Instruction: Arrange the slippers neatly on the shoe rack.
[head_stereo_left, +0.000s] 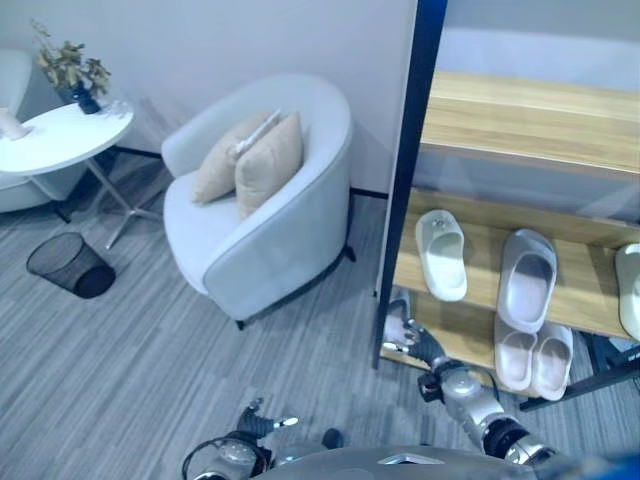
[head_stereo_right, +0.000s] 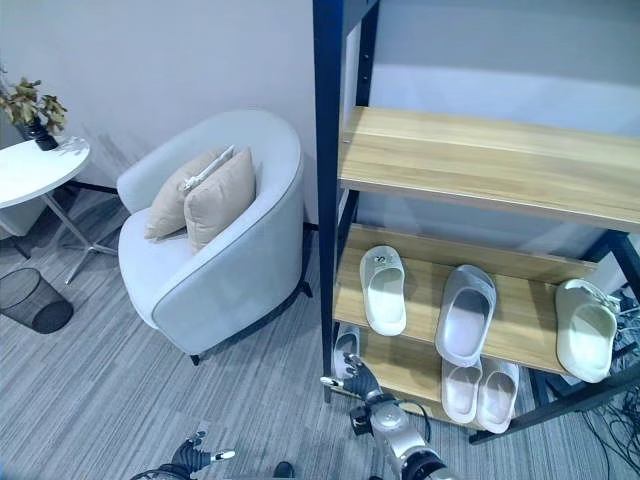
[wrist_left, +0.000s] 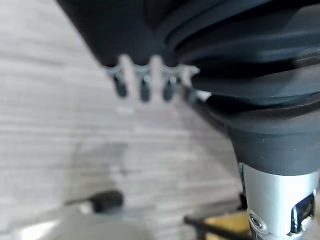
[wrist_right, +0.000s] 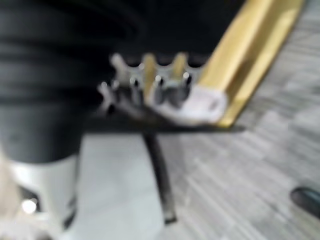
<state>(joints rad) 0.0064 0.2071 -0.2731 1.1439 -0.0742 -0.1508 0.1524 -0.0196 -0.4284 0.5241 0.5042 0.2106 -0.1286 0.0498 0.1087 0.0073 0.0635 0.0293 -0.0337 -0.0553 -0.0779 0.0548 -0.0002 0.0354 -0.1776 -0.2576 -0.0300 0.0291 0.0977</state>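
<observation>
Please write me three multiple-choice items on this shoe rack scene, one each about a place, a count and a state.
1. Where is the right robot hand?
A. at the lowest shelf's left end
B. on the armchair
C. on the top shelf

2. How many slippers lie on the middle shelf?
A. one
B. three
C. five

3. What is the state of the top shelf?
A. stacked with slippers
B. bare
C. covered by a cushion

Answers:
1 A, the hand reaches a slipper beside the rack's dark post.
2 B, a white slipper, a grey slipper and a third slipper lie there.
3 B, only wood shows.
</observation>
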